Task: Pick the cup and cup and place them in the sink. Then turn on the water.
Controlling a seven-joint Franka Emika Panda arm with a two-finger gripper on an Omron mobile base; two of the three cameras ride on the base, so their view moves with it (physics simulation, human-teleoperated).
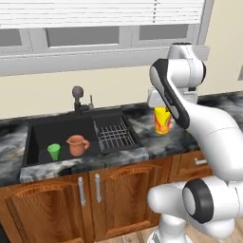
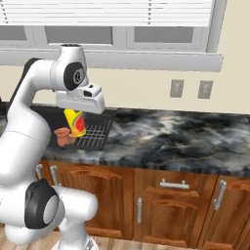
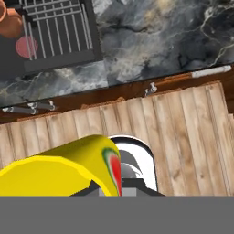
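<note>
Left base view: the arm (image 1: pixel 209 137) rose nearest; beyond it the yellow cup (image 1: pixel 162 119) hung in front of the bench (image 1: pixel 156 142), right of the sink (image 1: pixel 38 137) holding the green cup (image 1: pixel 54 151) and jug (image 1: pixel 77 145).

Right base view: the end effector (image 2: pixel 75 117) was clamped on the yellow cup.

Hand view: the cup lay close below; swinging over, it might strike the jug or slip.
</note>
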